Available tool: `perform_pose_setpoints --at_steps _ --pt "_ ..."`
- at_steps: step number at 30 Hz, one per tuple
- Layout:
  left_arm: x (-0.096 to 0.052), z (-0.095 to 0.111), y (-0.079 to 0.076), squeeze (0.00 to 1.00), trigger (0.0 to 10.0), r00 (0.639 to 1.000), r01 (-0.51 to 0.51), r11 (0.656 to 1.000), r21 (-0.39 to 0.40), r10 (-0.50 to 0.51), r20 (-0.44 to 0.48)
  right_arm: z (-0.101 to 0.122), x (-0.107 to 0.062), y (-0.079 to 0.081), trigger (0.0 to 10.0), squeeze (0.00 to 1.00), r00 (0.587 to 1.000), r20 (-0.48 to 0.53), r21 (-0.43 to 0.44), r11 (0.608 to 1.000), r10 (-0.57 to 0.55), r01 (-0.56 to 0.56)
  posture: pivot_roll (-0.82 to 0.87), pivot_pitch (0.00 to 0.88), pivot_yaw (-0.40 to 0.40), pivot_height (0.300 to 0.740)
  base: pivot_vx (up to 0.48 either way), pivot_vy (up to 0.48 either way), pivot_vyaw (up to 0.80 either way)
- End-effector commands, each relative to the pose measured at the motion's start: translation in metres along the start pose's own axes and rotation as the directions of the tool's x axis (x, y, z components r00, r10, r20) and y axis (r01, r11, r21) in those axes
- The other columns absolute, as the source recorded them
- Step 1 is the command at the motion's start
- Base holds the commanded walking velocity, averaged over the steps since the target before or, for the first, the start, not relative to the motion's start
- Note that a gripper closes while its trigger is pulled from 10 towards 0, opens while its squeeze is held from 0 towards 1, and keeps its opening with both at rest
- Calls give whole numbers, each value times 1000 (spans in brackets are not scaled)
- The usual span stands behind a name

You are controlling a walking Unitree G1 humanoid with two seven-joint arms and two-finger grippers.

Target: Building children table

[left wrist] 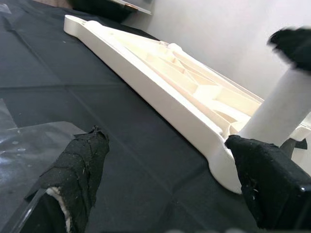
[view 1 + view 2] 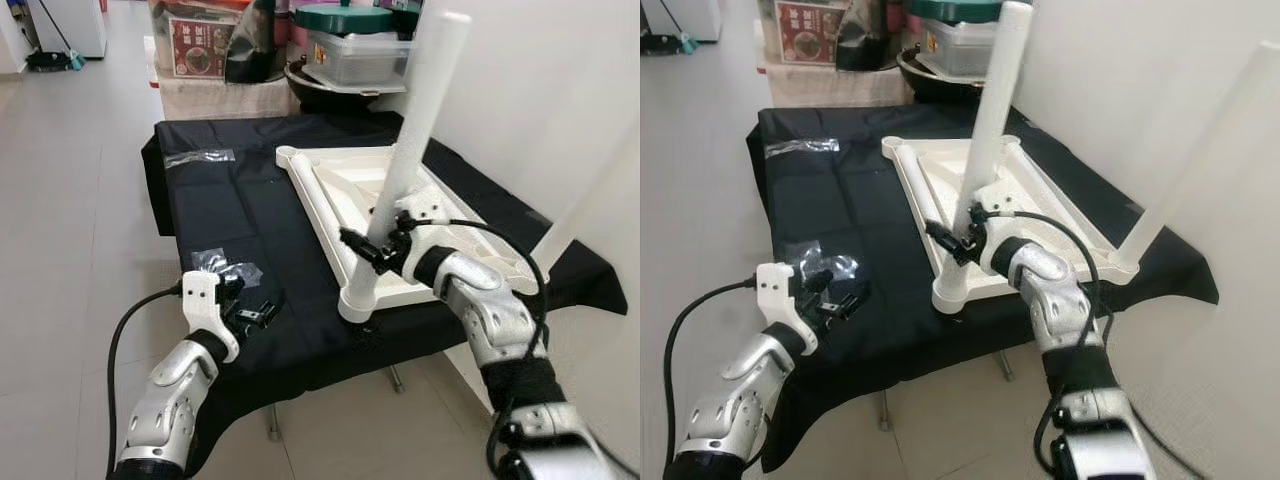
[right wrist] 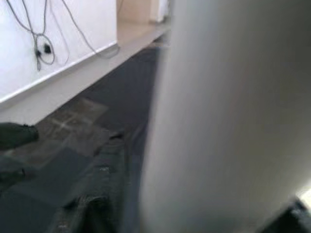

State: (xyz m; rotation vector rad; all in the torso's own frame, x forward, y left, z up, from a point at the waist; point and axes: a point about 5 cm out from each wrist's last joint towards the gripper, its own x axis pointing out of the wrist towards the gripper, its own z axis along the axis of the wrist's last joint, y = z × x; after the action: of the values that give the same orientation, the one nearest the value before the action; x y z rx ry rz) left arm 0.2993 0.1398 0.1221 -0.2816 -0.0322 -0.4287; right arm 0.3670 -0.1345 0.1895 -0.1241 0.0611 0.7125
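Note:
A white children's table top (image 2: pixel 335 190) lies upside down on a black cloth. One white leg (image 2: pixel 415 130) stands upright in the near corner socket (image 2: pixel 358 300). My right gripper (image 2: pixel 380 250) is shut on this leg low down, and in the right wrist view the leg (image 3: pixel 218 116) is pressed close to the camera. A second white leg (image 2: pixel 1210 140) rises at the right corner by the wall. My left gripper (image 2: pixel 255 312) hovers open above the cloth, left of the near corner. Its fingers (image 1: pixel 80 165) stand wide apart with nothing between them.
The black cloth (image 2: pixel 250 210) covers a low table whose front edge is near me. Clear plastic bags (image 2: pixel 225 265) lie by my left gripper, and another bag (image 2: pixel 200 157) lies at the back left. Lidded boxes (image 2: pixel 350 50) are stacked behind. A white wall (image 2: pixel 560 90) runs along the right.

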Motion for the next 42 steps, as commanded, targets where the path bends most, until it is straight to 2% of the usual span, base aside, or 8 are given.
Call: perform_pose_setpoints --at_steps 1,10,11,15,28,29,33,42 --pt "1 -1 -2 0 10000 1000 5 1000 -13 -5 -2 -2 12 0 0 0 999 -27 17 999 -34 34 2 0 -135 740 0 0 0" --pt "0 -1 -2 0 10000 1000 2 1000 -13 -2 1 -5 14 -26 0 0 886 -108 192 865 -452 465 3 0 -133 740 0 0 0" --pt "-1 -1 -3 0 10000 1000 4 1000 -14 -4 0 -40 -16 -44 0 0 610 -301 233 564 -733 792 0 0 -130 740 0 0 0" --pt "-2 0 -3 0 10000 1000 6 1000 -15 -6 0 -60 -39 -44 0 0 425 -372 172 389 -825 905 -2 0 -127 740 0 0 0" --pt "-2 -1 -2 0 10000 1000 12 1000 -15 -12 -6 -43 -22 2 10000 0 581 -280 135 568 -764 812 -15 0 -117 740 0 0 0" --pt "-2 -1 -2 0 10000 1000 9 1000 -15 -9 -6 -32 -22 -4 10000 1000 596 -225 184 567 -771 803 -14 0 -121 740 0 0 0" --pt "-2 -2 -2 0 10000 1000 6 1000 -17 -6 -4 -3 -24 -18 10000 0 645 -68 294 602 -761 742 -20 0 -121 740 0 0 0" --pt "-2 -2 -2 0 10000 1000 14 1000 -27 -15 -6 36 -26 -6 10000 0 927 259 169 957 -273 234 -24 0 -120 740 0 0 0"
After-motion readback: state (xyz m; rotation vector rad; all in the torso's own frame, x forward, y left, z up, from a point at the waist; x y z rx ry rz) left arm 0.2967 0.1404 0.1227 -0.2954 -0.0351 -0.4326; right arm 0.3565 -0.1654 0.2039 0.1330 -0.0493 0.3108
